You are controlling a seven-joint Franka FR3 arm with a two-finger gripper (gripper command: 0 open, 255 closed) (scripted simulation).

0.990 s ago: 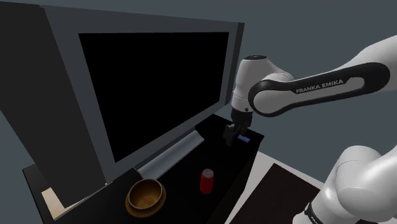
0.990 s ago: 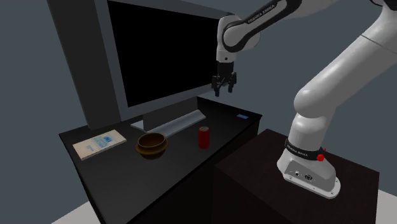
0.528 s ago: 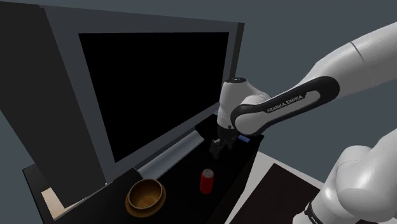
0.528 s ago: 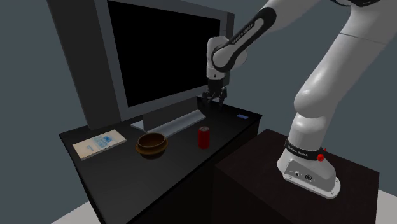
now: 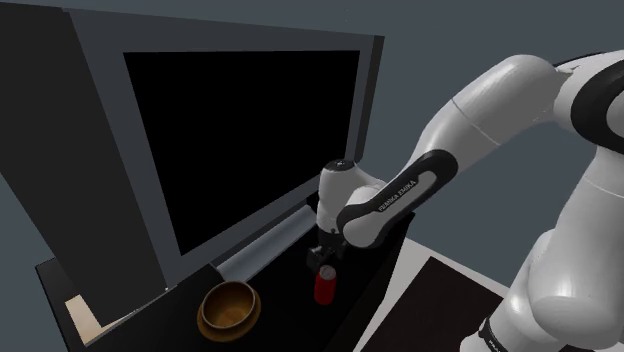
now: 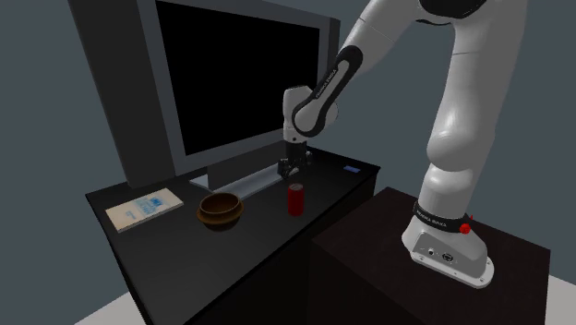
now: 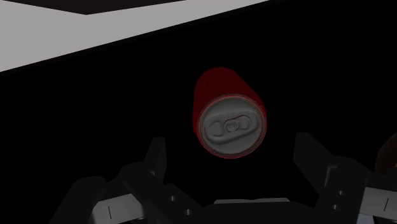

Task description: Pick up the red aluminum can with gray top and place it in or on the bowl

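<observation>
Working through the approach: bringing the tool (image 5: 323, 257) down over the red can (image 5: 325, 285), standing upright on the black counter (image 5: 285, 290) at lower centre of the shoulder view, a little right of the brown bowl (image 5: 229, 307). Holding the tool wide and gripping nothing. In the wrist view, framing the can's grey top (image 7: 230, 127) between the two fingers, with clearance on both sides. Hovering just above the can in both exterior views, probably with the fingertips not yet below the rim, though hard to judge against so dark a counter.

Calling next for a straight drop until flanking the can's body, then closing on it, lifting clear and carrying it toward the frame's left to the bowl, near the can but apart from it. Needing care to stay centred, since knocking over a can this tall and light with one finger looks easy.

Compared with a second back: having swung down and leftward from beside the lower right corner of the monitor (image 5: 240, 140), higher in the frame, to right over the can. Leaving can, bowl and the pale book (image 6: 143, 209) at the counter's left end exactly in place.
</observation>
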